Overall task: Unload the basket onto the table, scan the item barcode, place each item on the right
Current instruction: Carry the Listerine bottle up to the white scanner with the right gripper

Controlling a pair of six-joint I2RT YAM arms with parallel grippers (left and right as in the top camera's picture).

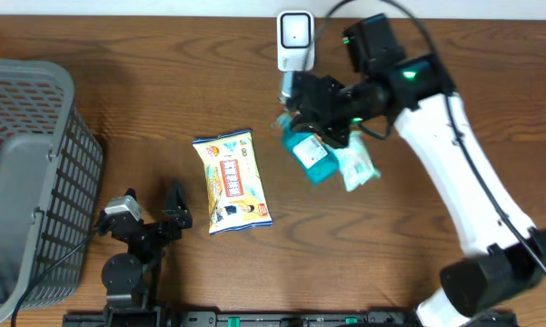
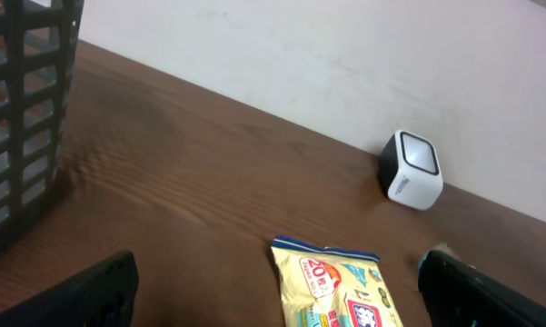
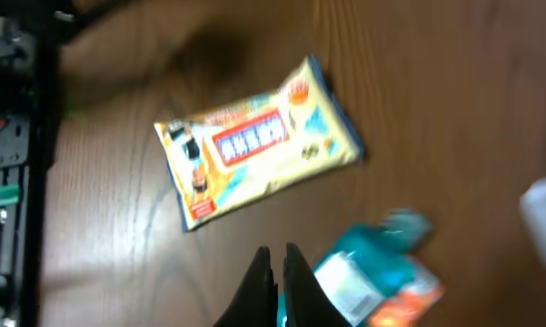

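A white barcode scanner (image 1: pixel 295 41) (image 2: pixel 411 170) stands at the table's far edge. Just in front of it is a teal packet (image 1: pixel 311 154) (image 3: pixel 372 272), blurred in the right wrist view, below my right gripper (image 1: pixel 289 121) (image 3: pixel 277 252). That gripper's fingers are pressed together, and I cannot tell whether they pinch the packet's edge. A yellow snack packet (image 1: pixel 232 182) (image 2: pixel 341 286) (image 3: pixel 259 145) lies flat at mid table. My left gripper (image 1: pixel 152 202) (image 2: pixel 273 304) hovers near the front edge, wide open and empty, pointing at the yellow packet.
A grey plastic basket (image 1: pixel 27 182) (image 2: pixel 27 109) fills the left side. A pale whitish-green packet (image 1: pixel 354 165) lies beside the teal one. The right arm (image 1: pixel 454 173) reaches in from the front right corner.
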